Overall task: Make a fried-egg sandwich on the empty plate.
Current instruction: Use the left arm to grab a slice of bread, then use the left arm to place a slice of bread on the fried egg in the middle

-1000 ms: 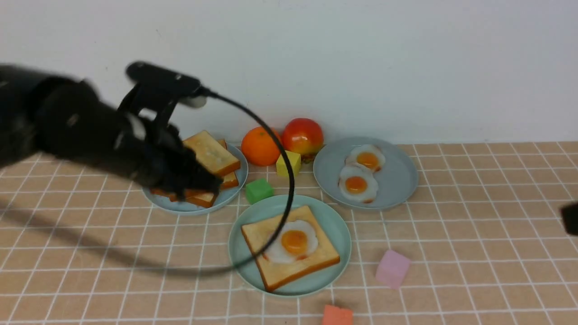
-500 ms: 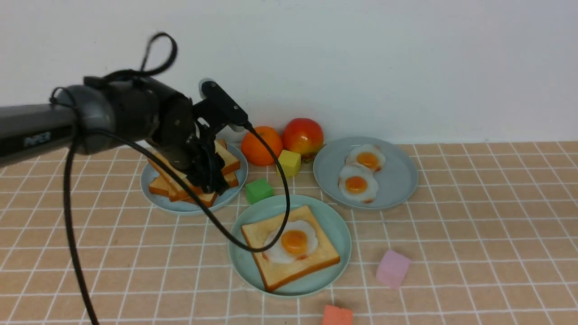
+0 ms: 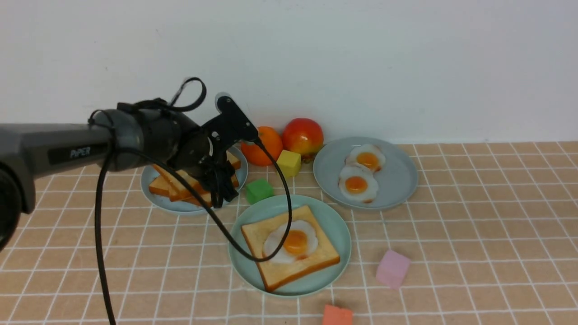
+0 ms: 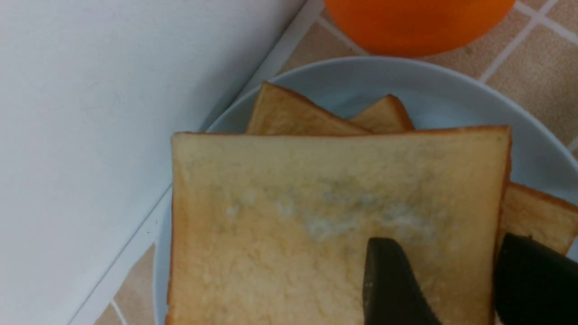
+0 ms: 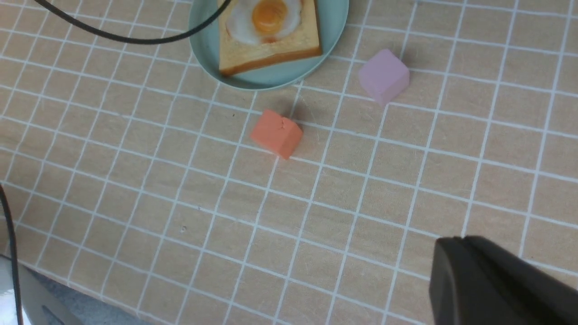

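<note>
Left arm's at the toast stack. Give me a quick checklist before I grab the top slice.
1. Bottom toast slice on the mint-green plate: ok.
2. Fried egg lying on that slice: ok.
3. Left gripper open, fingers astride an edge of the top toast slice: ok.
4. Top slice clamped: not ok, fingers stand apart.
5. Left arm's cable clear of the egg: cannot tell; it crosses the plate in the front view.
6. Right gripper away from the plate: ok.
</note>
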Robot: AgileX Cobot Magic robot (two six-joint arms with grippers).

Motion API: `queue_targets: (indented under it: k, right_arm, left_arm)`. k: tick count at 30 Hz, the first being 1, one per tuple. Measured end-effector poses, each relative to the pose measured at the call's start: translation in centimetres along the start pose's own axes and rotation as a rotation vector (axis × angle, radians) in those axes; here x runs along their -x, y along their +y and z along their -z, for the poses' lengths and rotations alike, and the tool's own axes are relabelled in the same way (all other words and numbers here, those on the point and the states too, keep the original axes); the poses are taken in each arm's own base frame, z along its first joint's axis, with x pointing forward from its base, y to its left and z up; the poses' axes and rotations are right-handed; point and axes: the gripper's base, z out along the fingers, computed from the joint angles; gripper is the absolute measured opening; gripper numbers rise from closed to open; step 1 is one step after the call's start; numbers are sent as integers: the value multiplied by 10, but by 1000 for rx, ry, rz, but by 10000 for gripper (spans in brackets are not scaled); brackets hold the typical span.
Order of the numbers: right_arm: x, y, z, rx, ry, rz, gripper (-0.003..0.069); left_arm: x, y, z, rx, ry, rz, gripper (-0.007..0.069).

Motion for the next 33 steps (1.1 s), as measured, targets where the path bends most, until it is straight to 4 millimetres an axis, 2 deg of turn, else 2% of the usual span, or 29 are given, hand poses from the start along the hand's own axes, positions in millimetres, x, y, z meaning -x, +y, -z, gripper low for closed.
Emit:
queue_targets:
  k: [4,7,8,11,14,17,18,19,21,22,23,25,27,29,33]
  right_arm:
    - [0,1,0,7,0,-22,22]
    - [0,1,0,14,1,-25,23]
    - [0,2,0,18,1,-27,23]
    - [0,2,0,23,0,-29,24]
    - [0,2,0,25,1,-30,27]
    - [0,3,0,29,3,-31,29]
    - [0,3,0,29,3,-31,29]
    - [0,3,0,29,4,-31,29]
    - [-1,3,1,30,2,-30,29]
    - [-1,3,1,30,2,-30,29]
    - [-2,3,3,30,-4,-28,31]
    - [-5,4,7,32,-20,-22,32]
    - [-7,5,12,34,-37,-17,32]
    - [-11,7,17,37,-52,-10,32]
    - [-18,9,25,46,-76,-1,32]
  left_arm:
    - [0,0,-3,1,-1,8,318]
    - [-1,-1,-3,-1,4,33,272]
    - [-1,-1,-3,-2,10,49,206]
    - [1,3,4,6,10,58,108]
    - [4,8,16,14,20,69,96]
    - [16,18,53,26,6,138,96]
    - [18,19,59,27,-1,150,96]
    - [27,18,83,14,-6,186,96]
    - [36,4,107,-22,-20,192,96]
    - [36,4,109,-22,-23,195,96]
    - [45,-17,131,-61,-52,145,96]
    - [50,-58,151,-133,-83,22,96]
    - [47,-93,157,-197,-94,-88,96]
    - [44,-119,158,-242,-105,-172,96]
    - [40,-140,148,-266,-109,-248,96]
